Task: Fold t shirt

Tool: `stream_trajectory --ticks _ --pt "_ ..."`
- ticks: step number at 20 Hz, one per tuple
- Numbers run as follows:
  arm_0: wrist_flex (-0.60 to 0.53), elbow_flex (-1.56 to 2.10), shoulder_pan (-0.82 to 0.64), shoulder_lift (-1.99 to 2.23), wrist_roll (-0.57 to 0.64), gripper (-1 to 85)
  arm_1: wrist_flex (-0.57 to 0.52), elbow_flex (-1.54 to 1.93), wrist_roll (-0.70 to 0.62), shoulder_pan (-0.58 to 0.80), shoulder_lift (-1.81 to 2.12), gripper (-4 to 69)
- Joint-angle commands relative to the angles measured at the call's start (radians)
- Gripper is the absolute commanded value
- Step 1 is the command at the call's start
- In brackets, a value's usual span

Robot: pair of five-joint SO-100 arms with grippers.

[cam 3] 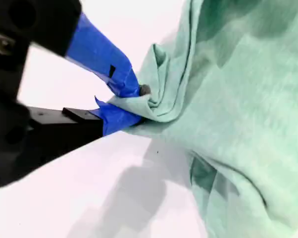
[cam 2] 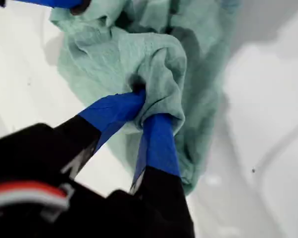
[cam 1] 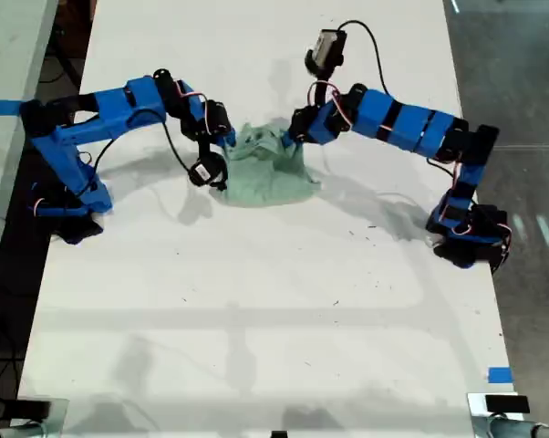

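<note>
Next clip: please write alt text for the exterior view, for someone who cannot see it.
Two blue robot arms reach in from the exterior view's left and right and meet at a crumpled pale green t shirt near the middle of a white table. Each arm's gripper touches an opposite edge of the bunched cloth. A small strip of blue tape sits at the table's edge.

The exterior camera is looking down at a slant from high above the white table (cam 1: 256, 301), taking in both my arms. Each wrist camera is riding close behind its jaws, peering along them. All three are sharing the t shirt (cam 1: 265, 169), lying toward twelve o'clock from the table's centre in the exterior view.
</note>
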Motion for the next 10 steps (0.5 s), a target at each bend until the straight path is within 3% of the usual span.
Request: stream_trajectory --ticks 1,2,3,4,6,10 --pt "-0.031 -0.183 -0.066 -0.196 0.029 0.0 -0.058 -0.049 -0.021 0.086 -0.144 -1.8" --pt "-0.018 -0.222 -0.078 -0.256 0.04 0.9 -0.06 -0.061 -0.02 0.101 -0.204 -1.9" --pt "0.023 -0.259 -0.081 -0.284 0.041 6.2 -0.049 -0.084 -0.026 0.103 -0.244 2.7" --pt "0.083 -0.301 -0.084 -0.295 0.046 10.9 -0.012 -0.11 -0.049 0.095 -0.258 30.9" --pt "0.195 -0.399 -0.086 -0.281 0.1 24.2 0.057 -0.117 -0.064 0.089 -0.216 41.4" --pt "0.426 -0.603 -0.078 -0.144 0.086 25.5 0.221 -0.121 -0.069 0.097 -0.002 44.8"
